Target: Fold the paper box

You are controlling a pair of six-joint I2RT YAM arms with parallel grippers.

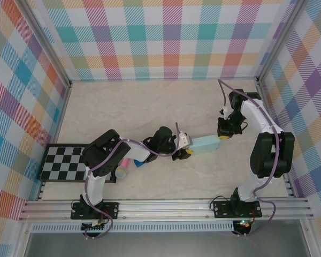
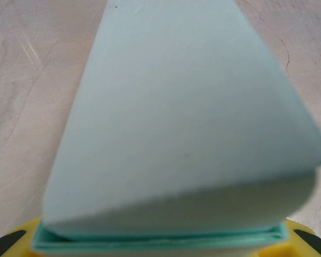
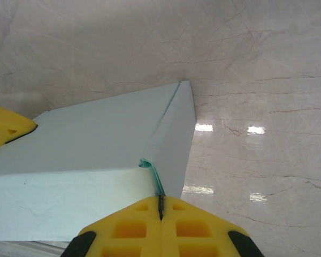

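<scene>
From above, the paper box (image 1: 206, 143) spans between the left gripper (image 1: 186, 149) and right gripper (image 1: 225, 133) over the middle of the table (image 1: 150, 107); at the left wrist, yellow fingers (image 2: 18, 233) clamp its near end; at the right wrist, closed fingers (image 3: 134, 230) pinch its thin corner edge.

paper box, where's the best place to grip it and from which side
Probably at its short ends, coming in along its length. The paper box is long and flat, and its broad faces are thin card that would likely bow. The left hand straddles one end's thickness; the right hand pinches a thin flap edge at the other.
</scene>
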